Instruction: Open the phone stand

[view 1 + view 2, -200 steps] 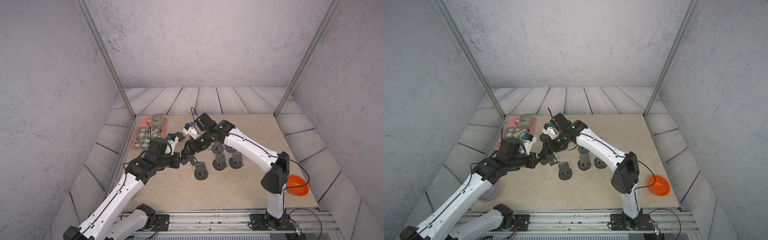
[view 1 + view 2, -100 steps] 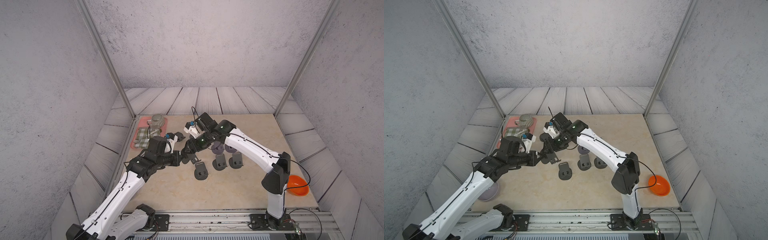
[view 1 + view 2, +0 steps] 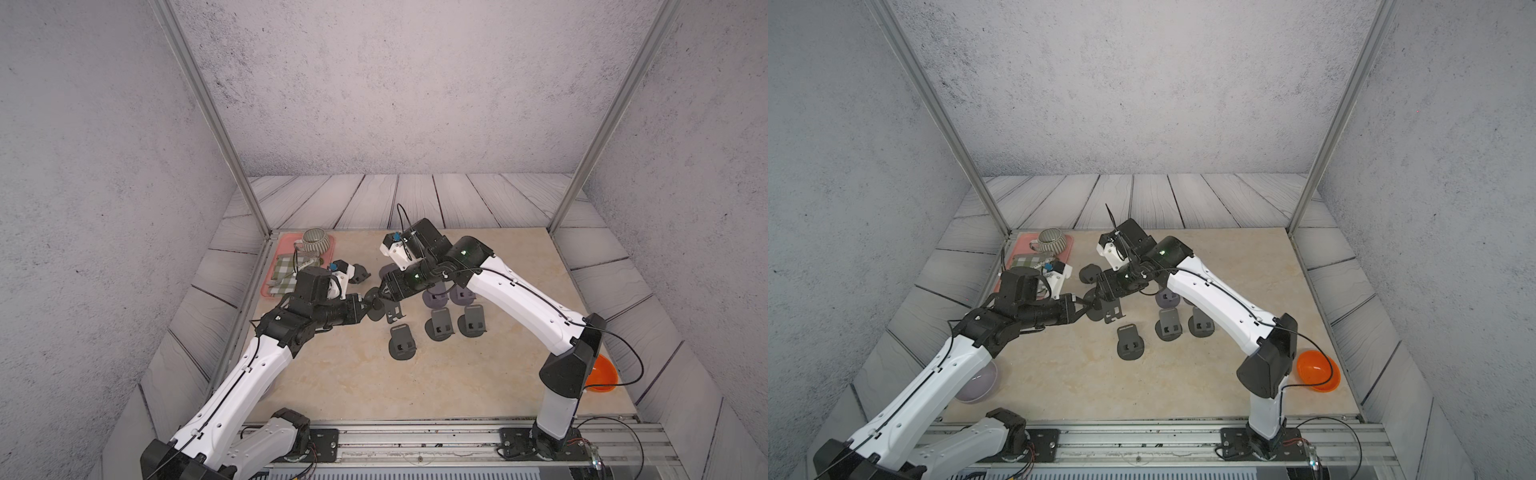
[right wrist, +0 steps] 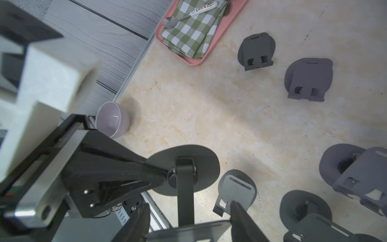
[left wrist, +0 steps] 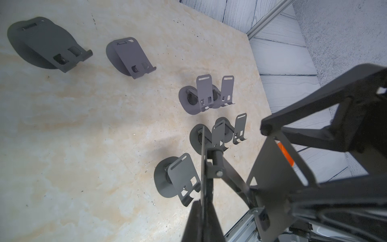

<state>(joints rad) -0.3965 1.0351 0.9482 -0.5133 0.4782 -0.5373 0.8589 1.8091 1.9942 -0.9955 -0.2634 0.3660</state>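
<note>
While both arms meet a bit left of the tabletop's (image 3: 332,374) middle, the stand (image 3: 385,311) hangs in the air between them, clear of the surface. The left hand (image 3: 368,306) is clamped tight on the rim of the stand's round base. From the left wrist cam you see that base edge-on, pinched between the fingers (image 5: 194,222). The right hand (image 3: 384,291) comes in from the opposite side with its jaws partly spread, and it grips the flat back plate across its width. In the right wrist cam the plate sits between the 2 fingers (image 4: 243,220). The stand looks part open, with the plate swung away from the base on its hinge arm.

7 other stands (image 5: 129,55) sit on the tabletop. 2 of them lie folded flat near the tray (image 4: 188,62). The other 5 are opened up in a loose cluster just beside the held one, partly under the right arm.

The pink tray sits at the far left edge and carries a checked cloth (image 4: 188,27), a spoon (image 4: 169,22) and a striped cup (image 3: 318,240). A lilac bowl (image 4: 112,120) sits at the left edge by the left arm, and an orange bowl (image 3: 1316,370) sits behind the right arm's elbow.
</note>
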